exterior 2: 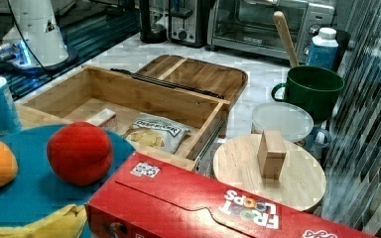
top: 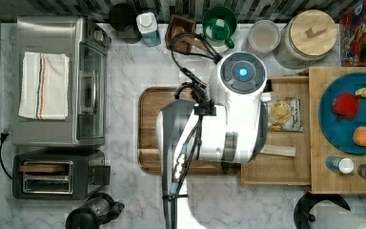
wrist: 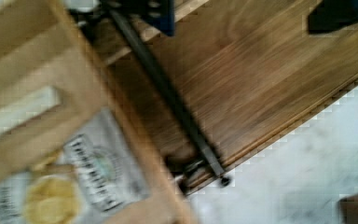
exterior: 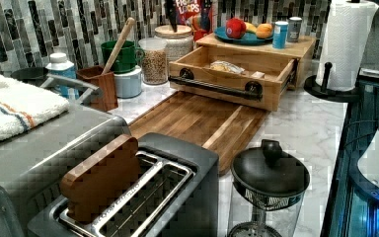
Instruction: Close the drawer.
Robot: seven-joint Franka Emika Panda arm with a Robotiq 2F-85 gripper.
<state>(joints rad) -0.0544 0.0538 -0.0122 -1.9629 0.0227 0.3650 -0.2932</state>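
Note:
The drawer (exterior: 225, 63) is a shallow light-wood box, pulled out from under the slab top. It lies open in the top view (top: 276, 167) and the right view (exterior 2: 74, 94). Its long black bar handle (exterior: 214, 88) runs across the front, above the edge of the brown tray (exterior: 197, 121). Inside lie a snack bag (top: 285, 114) and a small pale block (top: 277, 150). In the wrist view my gripper (wrist: 244, 16) hangs over the tray just outside the drawer front. Its fingers (wrist: 156, 14) are spread wide, one beside the handle (wrist: 168, 93), holding nothing. The white arm (top: 219, 124) hides the drawer front from above.
A blue plate (top: 331, 129) with fruit and two small bottles sit on the slab top (top: 321, 181). A jar (top: 310, 38), green mug (top: 219, 26) and cereal box (exterior 2: 203, 203) stand behind. Toaster oven (top: 52, 81), toaster (top: 52, 174), French press (exterior: 269, 190) and paper towel roll (exterior: 345, 44) ring the marble counter.

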